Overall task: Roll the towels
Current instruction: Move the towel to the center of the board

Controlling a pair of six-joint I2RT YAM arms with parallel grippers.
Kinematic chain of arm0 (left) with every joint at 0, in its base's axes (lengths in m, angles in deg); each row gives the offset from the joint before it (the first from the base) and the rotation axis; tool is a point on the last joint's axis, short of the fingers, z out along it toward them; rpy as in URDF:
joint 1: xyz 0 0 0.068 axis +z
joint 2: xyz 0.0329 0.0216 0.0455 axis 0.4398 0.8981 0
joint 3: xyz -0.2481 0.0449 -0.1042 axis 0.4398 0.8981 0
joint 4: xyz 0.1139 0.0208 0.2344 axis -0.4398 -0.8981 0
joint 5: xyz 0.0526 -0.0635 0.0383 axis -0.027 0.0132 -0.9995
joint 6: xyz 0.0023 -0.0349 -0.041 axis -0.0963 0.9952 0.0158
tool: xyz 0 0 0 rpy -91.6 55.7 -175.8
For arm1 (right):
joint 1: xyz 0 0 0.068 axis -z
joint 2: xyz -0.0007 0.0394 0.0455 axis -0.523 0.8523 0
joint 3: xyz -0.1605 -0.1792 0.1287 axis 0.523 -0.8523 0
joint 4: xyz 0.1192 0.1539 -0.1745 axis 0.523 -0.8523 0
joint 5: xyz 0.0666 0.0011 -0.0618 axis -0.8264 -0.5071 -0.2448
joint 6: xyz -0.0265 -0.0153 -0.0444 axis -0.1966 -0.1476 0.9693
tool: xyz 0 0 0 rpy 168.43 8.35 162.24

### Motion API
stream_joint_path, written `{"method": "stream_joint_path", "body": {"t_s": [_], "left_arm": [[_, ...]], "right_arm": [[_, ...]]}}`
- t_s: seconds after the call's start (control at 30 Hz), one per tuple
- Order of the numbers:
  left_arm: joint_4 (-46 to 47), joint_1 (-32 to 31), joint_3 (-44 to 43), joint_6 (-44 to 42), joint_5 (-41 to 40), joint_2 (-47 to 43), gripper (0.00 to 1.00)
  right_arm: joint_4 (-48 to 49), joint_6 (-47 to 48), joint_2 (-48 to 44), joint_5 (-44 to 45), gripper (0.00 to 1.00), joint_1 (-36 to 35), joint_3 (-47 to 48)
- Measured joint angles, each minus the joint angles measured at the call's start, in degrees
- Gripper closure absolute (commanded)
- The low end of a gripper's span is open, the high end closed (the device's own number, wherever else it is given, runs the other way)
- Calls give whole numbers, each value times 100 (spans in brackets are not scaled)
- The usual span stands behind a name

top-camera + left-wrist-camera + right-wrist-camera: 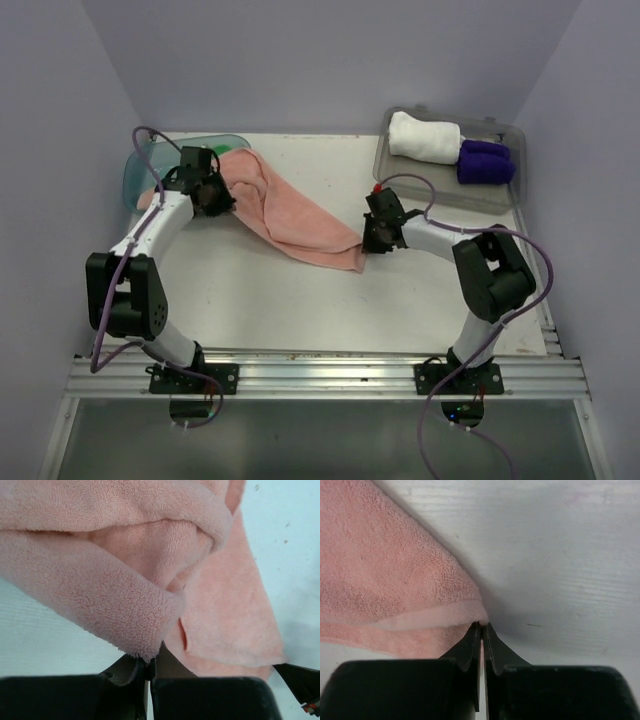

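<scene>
You see salmon pink towel (290,215): fluffy, rumpled, stretched diagonally across counter (300,310) | your left end effector (148,662): clamped on its bunched far-left fold | your right end effector (482,630): pinched together on its near-right hemmed corner

table (300,310): white top, walls on three sides.
salmon pink towel (290,215): rumpled, stretched diagonally from the far left to the middle right.
teal tub (140,170): far left corner, touching the towel's end.
clear grey tray (470,195): far right corner, apart from the towel.
</scene>
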Motion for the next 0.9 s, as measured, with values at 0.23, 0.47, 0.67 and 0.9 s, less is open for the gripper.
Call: {"method": "stream_joint_path", "body": {"t_s": [0.23, 0.47, 0.67, 0.9], "left_arm": [[-522, 7, -1255, -256, -63, -164, 100], [-1139, 507, -3158, -638, -42, -151, 100], [-1377, 1499, -4555, -695, 291, -48, 100], [-1311, 1661, -5082, -693, 1132, -328, 100]], "right_arm": [[-184, -114, 105, -11, 100, -160, 1056], [-326, -267, -496, -50, 100, -149, 2927], [-85, -442, -929, -297, 100, -201, 3965], [-96, -503, -1473, -404, 100, -295, 3974]]}}
